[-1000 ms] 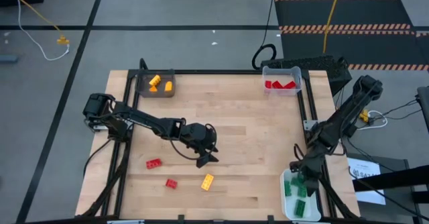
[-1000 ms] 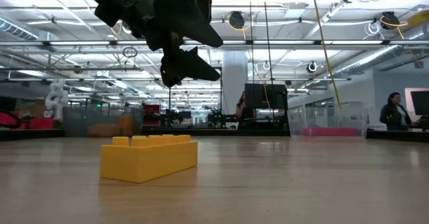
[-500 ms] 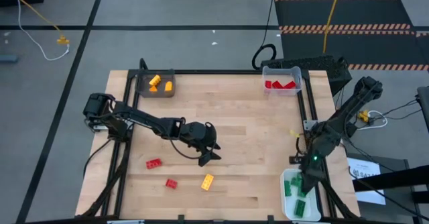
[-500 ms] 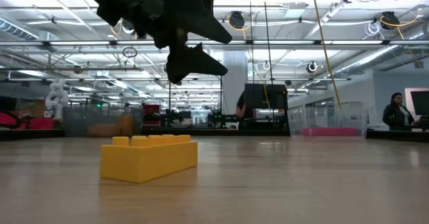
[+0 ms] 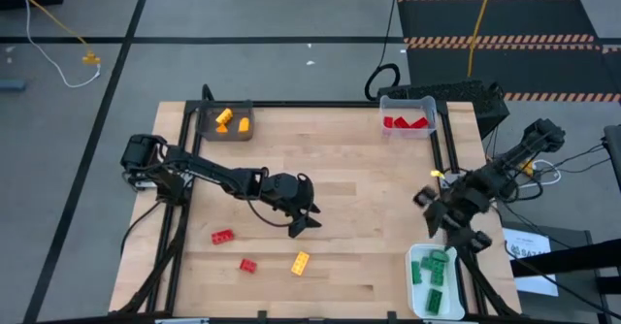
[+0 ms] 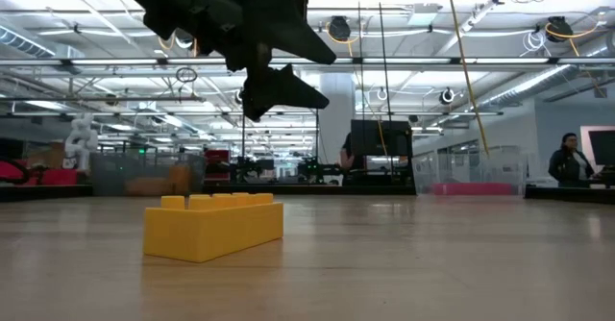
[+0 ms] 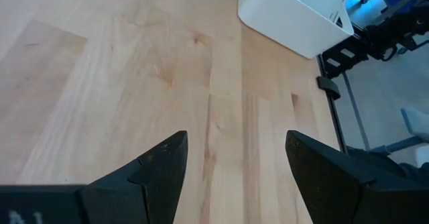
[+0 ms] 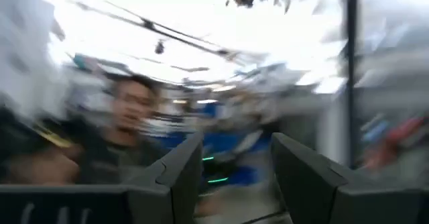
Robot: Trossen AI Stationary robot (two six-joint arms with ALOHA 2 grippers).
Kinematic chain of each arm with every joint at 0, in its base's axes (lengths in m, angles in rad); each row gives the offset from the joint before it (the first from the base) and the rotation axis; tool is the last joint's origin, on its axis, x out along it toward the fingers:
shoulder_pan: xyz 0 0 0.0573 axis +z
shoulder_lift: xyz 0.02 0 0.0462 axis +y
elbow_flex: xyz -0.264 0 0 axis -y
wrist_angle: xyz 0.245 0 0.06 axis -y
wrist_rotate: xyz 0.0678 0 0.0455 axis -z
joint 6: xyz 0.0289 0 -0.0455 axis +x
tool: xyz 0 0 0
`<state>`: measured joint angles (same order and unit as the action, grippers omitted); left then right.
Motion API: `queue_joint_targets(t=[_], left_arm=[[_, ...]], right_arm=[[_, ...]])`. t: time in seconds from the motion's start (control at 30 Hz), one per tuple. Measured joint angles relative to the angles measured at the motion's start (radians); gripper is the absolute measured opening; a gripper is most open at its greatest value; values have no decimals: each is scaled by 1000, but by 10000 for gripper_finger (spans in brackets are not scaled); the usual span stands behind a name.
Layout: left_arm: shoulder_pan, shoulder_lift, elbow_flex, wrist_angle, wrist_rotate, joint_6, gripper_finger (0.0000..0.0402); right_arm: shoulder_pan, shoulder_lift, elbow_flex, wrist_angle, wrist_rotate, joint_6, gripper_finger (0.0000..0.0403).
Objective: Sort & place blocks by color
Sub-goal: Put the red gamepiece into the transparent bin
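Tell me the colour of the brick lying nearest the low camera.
Yellow-orange: the brick shows best in the low view, flat on the table.

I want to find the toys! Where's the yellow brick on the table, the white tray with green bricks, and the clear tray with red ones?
Yellow studded plastic brick [image 6: 213, 227], low view, its front side.
White tray [image 5: 411, 257], high view, its upper-left rim.
Clear tray [image 5: 406, 102], high view, its far rim.

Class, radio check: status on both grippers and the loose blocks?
Left gripper open, empty, above yellow block. Right gripper open, empty, near white tray. Two red blocks loose. Path clear.
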<state>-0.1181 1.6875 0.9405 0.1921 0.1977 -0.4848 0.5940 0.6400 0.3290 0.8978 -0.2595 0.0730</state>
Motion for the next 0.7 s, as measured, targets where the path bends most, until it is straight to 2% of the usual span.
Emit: queue_joint_targets(t=[0.07,0.13,0.2,0.27,0.4,0.47,0.53,0.63,0.7], left_arm=[[0,0,0,0,-13,1,255],[0,0,0,0,-27,0,255],[0,0,0,0,-29,6,255],[0,0,0,0,-30,21,255],[-17,-22,0,-39,-16,19,255],[-27,-46,0,-73,-15,9,255],[-45,-75,0,-84,-15,-4,255],[-93,-139,0,-110,-26,-10,255],[-136,-194,0,-163,-66,-12,255]], right_arm=[[0,17,0,12,100,-185,171],[-6,44,0,14,252,-318,171],[-24,88,0,10,402,-379,171],[-48,148,0,0,496,-378,171],[-89,273,23,-52,525,-284,171],[-104,331,62,-83,527,-263,171],[-124,388,119,-140,574,-261,171],[-149,449,246,-349,631,-231,171],[-155,499,336,-502,633,-197,171]])
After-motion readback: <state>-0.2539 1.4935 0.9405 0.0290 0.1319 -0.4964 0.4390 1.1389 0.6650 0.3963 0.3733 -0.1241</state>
